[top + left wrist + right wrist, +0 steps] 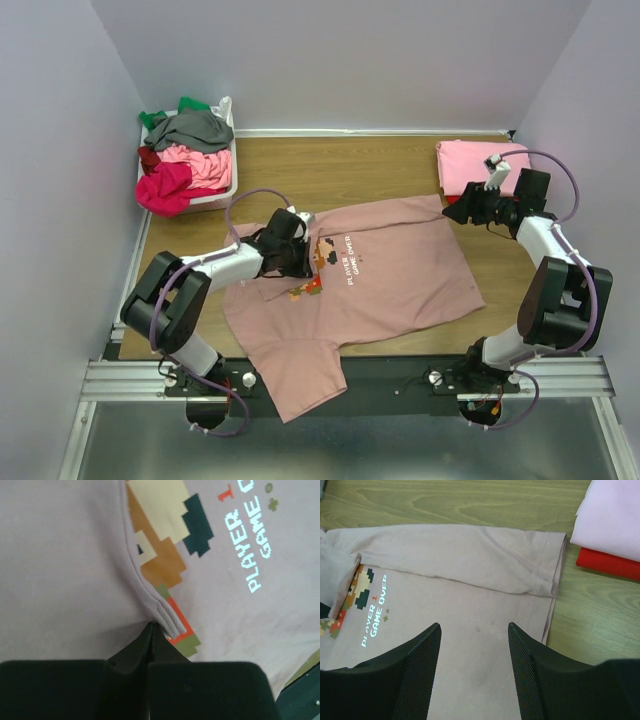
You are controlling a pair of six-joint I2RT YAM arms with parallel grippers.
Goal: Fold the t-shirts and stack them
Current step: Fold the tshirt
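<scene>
Top external, dusty-pink tee (400, 275): spread print-up mid-table, one sleeve draped over the near edge.
Left gripper (152, 628): pinched tight on the tee's folded-over hem, beside the pixel print (160, 550).
Right gripper (474, 630): fingers wide apart, above the tee's right side.
Folded stack (465, 165): pink over red, far right corner.
Basket (222, 195): far left corner, heaped with loose tees (185, 160).

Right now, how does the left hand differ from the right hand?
The left hand is shut and pinches a folded edge of the shirt; the right hand is open and holds nothing. The left hand is at the print; the right hand is near the shirt's corner, next to the folded stack. Both are black and point at the same shirt.
</scene>
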